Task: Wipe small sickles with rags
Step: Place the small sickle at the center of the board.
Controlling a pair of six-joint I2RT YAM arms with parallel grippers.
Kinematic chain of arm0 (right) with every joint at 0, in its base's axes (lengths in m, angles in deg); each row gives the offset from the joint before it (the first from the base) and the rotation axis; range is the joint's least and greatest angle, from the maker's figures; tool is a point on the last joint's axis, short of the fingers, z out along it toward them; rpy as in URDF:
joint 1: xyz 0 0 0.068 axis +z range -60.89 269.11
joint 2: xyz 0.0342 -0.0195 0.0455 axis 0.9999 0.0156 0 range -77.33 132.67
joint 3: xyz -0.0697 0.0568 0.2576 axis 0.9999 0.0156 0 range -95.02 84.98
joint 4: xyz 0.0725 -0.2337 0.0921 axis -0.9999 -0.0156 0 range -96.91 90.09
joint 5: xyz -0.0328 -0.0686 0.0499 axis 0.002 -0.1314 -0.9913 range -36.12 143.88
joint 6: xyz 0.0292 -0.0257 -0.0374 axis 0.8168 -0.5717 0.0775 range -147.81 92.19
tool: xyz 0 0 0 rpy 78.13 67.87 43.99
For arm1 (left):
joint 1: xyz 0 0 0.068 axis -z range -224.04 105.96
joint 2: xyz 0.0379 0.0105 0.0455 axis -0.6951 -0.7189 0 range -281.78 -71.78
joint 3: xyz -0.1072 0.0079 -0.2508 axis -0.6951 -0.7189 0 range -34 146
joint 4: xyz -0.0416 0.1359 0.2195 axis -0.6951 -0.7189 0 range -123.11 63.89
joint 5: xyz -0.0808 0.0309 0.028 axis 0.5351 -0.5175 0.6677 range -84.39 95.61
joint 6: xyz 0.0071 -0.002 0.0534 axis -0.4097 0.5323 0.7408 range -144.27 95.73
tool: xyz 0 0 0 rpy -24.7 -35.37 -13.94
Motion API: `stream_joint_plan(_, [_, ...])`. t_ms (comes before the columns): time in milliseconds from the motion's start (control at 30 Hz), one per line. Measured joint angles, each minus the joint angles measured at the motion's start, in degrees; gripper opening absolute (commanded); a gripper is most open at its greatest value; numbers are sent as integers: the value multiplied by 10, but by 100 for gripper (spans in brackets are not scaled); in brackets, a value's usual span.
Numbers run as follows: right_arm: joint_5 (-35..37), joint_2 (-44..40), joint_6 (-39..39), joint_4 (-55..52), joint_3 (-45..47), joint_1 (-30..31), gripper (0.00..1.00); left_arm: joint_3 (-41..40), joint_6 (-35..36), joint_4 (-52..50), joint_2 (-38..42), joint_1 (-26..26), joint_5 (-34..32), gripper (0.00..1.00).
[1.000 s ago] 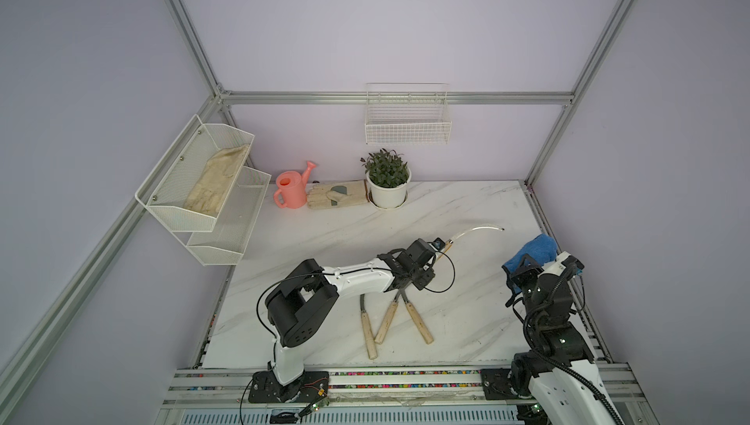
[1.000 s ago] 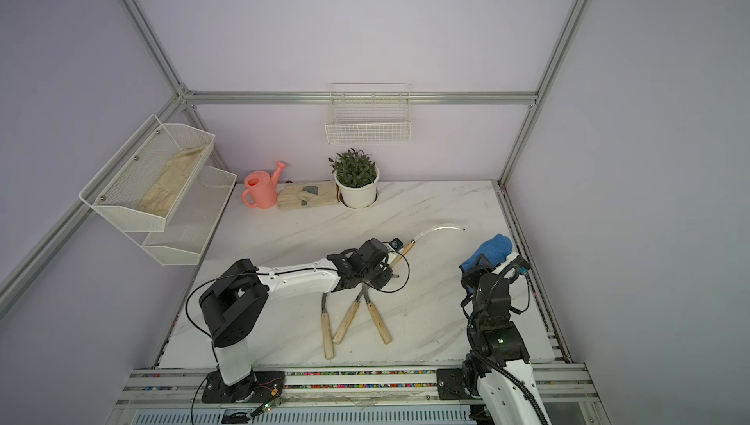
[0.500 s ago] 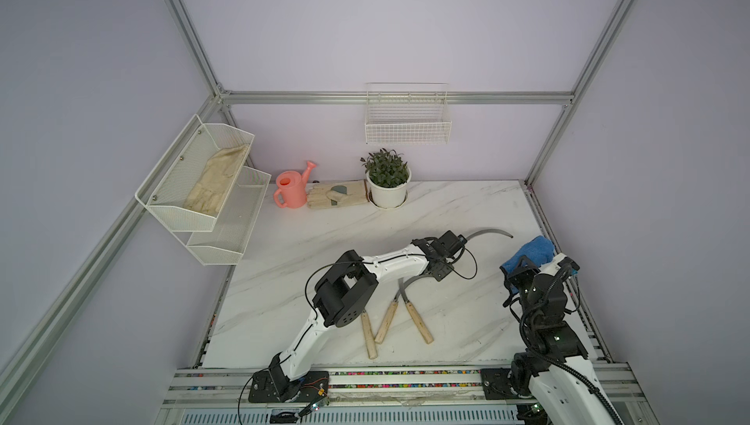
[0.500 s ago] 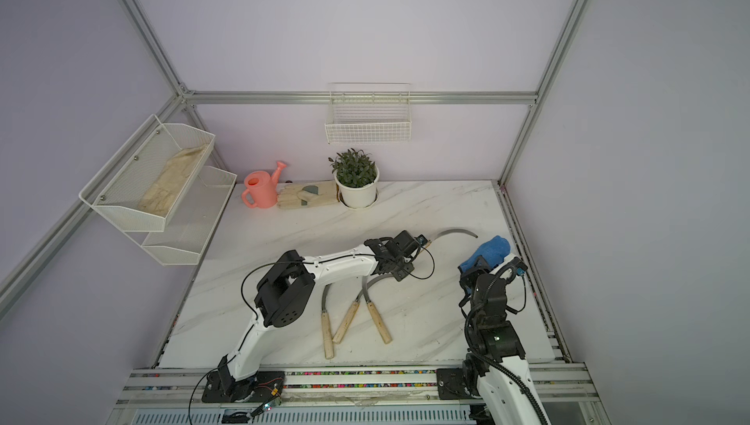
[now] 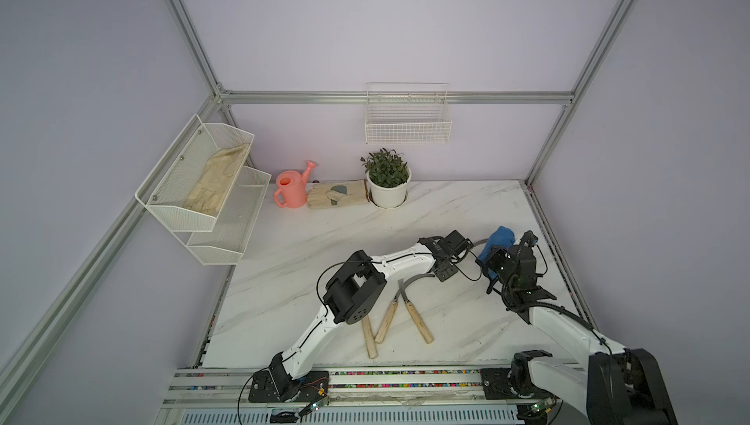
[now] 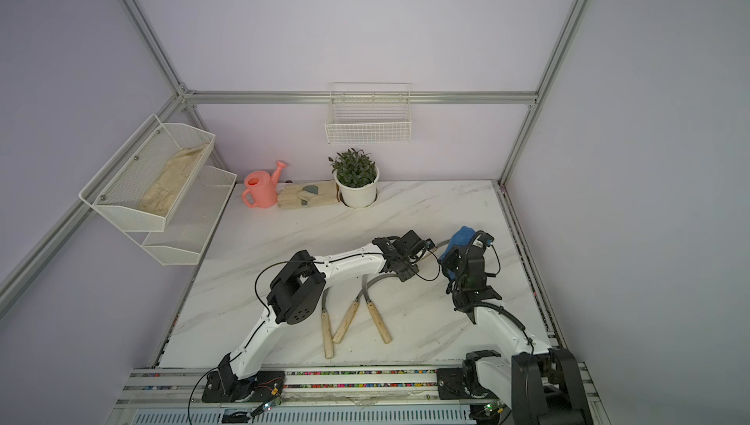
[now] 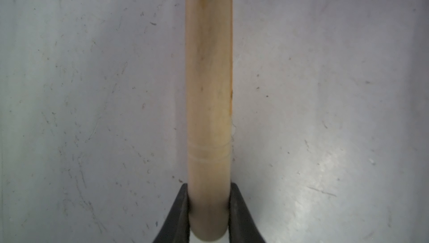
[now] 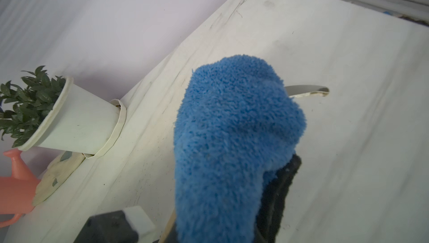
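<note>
Overhead view of a white marble table [image 5: 324, 240] with 2 robot arms. The left gripper [image 7: 209, 197] is clamped tight on the pale wooden handle [image 7: 209, 79] of the held sickle [image 5: 478, 243]; the wrist view shows both black fingers pressed against the handle's end, with bare tabletop beneath. The right gripper [image 5: 492, 255] is closed on the blue rag [image 5: 498, 238], which stands up out of it like a fluffy mitt and hides the fingers themselves.

What has changed: 1 second ago the left arm holds this sickle near the table's middle, its blade well apart from the rag. Now the arm is stretched toward the right side and the curved grey blade runs in behind the rag. In the right wrist view the blade tip [image 8: 306, 90] sticks out just past the rag's edge. Whether cloth and metal actually touch cannot be told.

This likely means the approach is over and wiping of this blade can begin. The 3 other sickles [image 5: 385, 321] lie fanned together on the table near the front, one blade reaching up to the left gripper, and look yet to be handled.
</note>
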Motion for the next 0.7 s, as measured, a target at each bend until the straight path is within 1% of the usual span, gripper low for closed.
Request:
stream_joint_plan(67, [-4, 36, -1, 13, -15, 0, 0, 7, 5, 0, -4, 0, 7, 19])
stream_joint_plan(200, [-2, 78, -1, 22, -40, 0, 0, 11, 12, 0, -7, 0, 17, 45])
stream_joint_plan(300, [4, 94, -2, 31, -49, 0, 0, 14, 12, 2, -7, 0, 20, 57])
stream_joint_plan(433, [9, 104, -1, 34, -50, 0, 0, 15, 10, 3, -7, 0, 22, 64])
stream_joint_plan(500, [15, 104, -1, 35, -50, 0, 0, 15, 7, 4, -7, 0, 20, 67])
stream_joint_plan(633, [22, 103, 0, 39, -46, 0, 0, 12, -11, 10, 0, 0, 11, 67])
stream_joint_plan(700, [24, 97, 0, 47, -38, 0, 0, -4, -26, 24, 23, 0, 7, 69])
